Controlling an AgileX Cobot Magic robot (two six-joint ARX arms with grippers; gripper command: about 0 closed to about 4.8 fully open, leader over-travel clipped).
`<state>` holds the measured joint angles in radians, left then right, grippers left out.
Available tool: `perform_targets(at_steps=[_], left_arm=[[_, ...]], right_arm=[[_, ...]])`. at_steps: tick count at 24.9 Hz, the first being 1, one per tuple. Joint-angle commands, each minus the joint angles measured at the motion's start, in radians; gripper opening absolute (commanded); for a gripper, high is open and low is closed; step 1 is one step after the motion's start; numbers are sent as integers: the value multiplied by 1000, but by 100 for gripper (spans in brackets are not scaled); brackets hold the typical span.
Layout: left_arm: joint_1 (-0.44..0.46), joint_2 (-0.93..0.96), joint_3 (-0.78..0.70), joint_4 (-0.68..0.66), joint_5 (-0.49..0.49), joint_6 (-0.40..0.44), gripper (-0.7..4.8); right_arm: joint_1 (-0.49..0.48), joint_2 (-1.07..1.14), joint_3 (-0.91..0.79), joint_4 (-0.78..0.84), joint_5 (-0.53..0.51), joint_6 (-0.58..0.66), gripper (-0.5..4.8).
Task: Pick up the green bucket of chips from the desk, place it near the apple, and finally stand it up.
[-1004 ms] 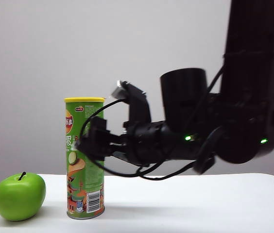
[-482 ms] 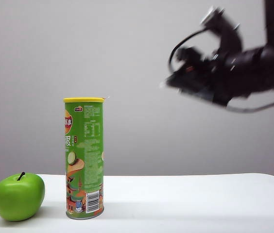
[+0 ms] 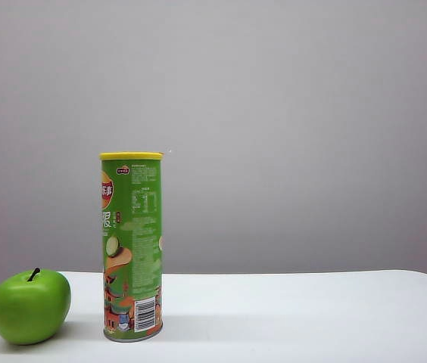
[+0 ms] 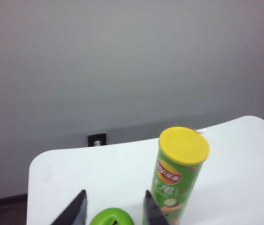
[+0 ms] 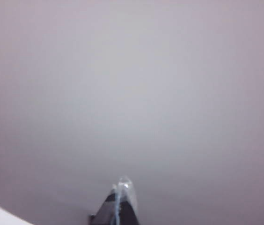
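Tall green cylindrical chip can with yellow lid [image 3: 132,246] stands upright on the plain white desk [image 3: 297,314], round glossy green apple [image 3: 30,305] just beside it at 9 o'clock. Left gripper [image 4: 114,209] well back from the apple, jaws spread, empty. Right gripper [image 5: 121,188] faces the grey wall, jaws pressed together, empty.

From my station the tabletop [image 3: 312,310] reads as smooth, matt white. The green bucket of chips [image 3: 132,249] has a printed wrapper with a slight sheen, a yellow lid that looks like plastic, and a thin silvery metal rim at its base. The apple [image 3: 30,306] has a glossy, waxy green skin. The left gripper [image 4: 114,210] shows dark matt fingers [image 4: 76,211]; the right gripper [image 5: 121,188] shows dark fingers pressed together with pale, translucent-looking tips.
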<state>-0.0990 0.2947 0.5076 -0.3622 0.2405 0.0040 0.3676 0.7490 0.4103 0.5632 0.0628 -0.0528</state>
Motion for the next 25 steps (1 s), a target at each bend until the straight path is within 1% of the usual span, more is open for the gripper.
perform_targets(at_steps=[1,3,5,6,7,8,9,10,12,13,14,16,17,18,19,21,22,23,25], left_arm=[[0,-33,-23,59,-67,-40,152],[0,-63,-59,123,-83,-93,152],[0,-84,-88,151,-107,-110,152],[0,-98,-107,156,-122,-110,152],[0,-109,-121,161,-132,-109,152],[0,-128,-148,166,-136,-109,151],[0,-137,-166,172,-136,-109,149],[1,-137,-190,188,-141,-114,147],[0,-136,-224,218,-183,-155,147],[0,-136,-244,243,-192,-179,147],[0,-137,-265,271,-196,-206,147],[0,-136,-296,321,-194,-225,147],[0,-136,-321,356,-193,-211,146],[0,-136,-331,346,-198,-173,130],[0,-135,-332,325,-212,-138,107],[0,-135,-332,292,-225,-84,82],[0,-135,-333,283,-229,-74,76],[0,-135,-336,283,-235,-70,73],[0,-136,-373,311,-248,-74,48]], right_arm=[[-2,-182,-8,-124,71,-24,8],[-2,-292,-52,-171,83,-26,8],[-2,-369,-105,-184,126,-26,7],[-2,-415,-137,-200,160,-26,-4],[-2,-455,-164,-210,194,-21,-4],[-3,-538,-215,-229,257,-15,-4],[-12,-600,-249,-251,290,-6,-4],[-29,-637,-278,-262,292,1,-4],[-62,-647,-309,-272,294,9,-4],[-79,-646,-319,-272,278,27,-4],[-105,-645,-334,-270,238,53,-4],[-153,-645,-360,-256,158,85,-4],[-211,-645,-391,-248,80,124,-5],[-262,-646,-410,-262,-5,133,-5],[-291,-646,-409,-293,-67,132,-4],[-328,-646,-409,-326,-170,132,-4],[-343,-646,-409,-347,-204,132,-5],[-352,-646,-409,-365,-214,132,-5],[-361,-646,-409,-463,-217,132,-4]])
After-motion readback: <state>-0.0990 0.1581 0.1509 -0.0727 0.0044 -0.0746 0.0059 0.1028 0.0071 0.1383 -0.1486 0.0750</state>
